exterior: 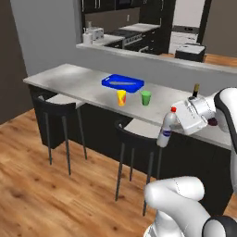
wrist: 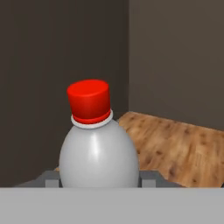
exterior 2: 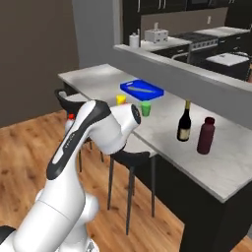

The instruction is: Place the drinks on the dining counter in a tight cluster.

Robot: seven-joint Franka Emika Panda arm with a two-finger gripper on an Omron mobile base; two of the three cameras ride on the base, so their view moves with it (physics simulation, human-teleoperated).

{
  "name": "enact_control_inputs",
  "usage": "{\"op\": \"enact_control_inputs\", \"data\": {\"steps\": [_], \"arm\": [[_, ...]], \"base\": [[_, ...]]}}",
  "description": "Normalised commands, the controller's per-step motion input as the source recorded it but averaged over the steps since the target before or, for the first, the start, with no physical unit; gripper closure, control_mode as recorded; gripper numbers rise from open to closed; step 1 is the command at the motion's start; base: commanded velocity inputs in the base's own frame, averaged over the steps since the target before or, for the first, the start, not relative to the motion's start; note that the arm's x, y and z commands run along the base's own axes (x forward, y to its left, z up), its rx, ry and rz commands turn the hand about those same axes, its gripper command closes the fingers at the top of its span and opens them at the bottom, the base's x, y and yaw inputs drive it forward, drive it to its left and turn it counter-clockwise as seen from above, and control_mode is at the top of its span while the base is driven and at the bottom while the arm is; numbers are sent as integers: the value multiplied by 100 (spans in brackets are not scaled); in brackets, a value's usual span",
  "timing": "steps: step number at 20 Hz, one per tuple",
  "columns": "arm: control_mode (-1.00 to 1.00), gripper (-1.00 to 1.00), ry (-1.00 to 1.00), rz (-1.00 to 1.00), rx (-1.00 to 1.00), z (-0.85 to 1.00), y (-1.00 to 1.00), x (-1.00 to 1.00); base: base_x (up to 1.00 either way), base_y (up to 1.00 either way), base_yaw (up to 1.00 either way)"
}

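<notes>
**One bottle in the grip, two already on the counter**

One small pale bottle [exterior: 167, 128] sits clamped between the two fingers of the gripper [exterior: 178, 125], which close on its body on either side. In the hand view the bottle's rounded grey-white shoulder and bright red cap [wrist: 89, 101] rise straight out from between the fingers. In the left base view its long axis is tilted, cap towards the counter, base hanging lower, and it is held in the air close to the robot, well short of the dining counter [exterior: 74, 81] and the black stools [exterior: 139, 132].

The move to come turns on this: the other two drinks lie further along the counter, towards its right end. There the dark wine bottle [exterior 2: 185, 123], with gold neck and cream label, stands upright just beside the squat maroon bottle [exterior 2: 205, 136], not touching. By my judgement the pale bottle must be righted and carried over the front edge to them.

A yellow cup [exterior: 121, 97], a green cup [exterior: 146, 97] and a blue tray [exterior: 123, 83] stand mid-counter, well apart from the pair.
</notes>
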Motion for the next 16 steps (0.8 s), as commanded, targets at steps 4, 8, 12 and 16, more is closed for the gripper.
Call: {"op": "enact_control_inputs", "data": {"steps": [4,8,12,16], "arm": [[100,100,0,0,0,0,0,0],[100,100,0,0,0,0,0,0],[100,100,0,0,0,0,0,0],[100,100,0,0,0,0,0,0]], "base": [[87,91,-52],[79,88,-48],[68,68,-55],[54,57,-55]]}}
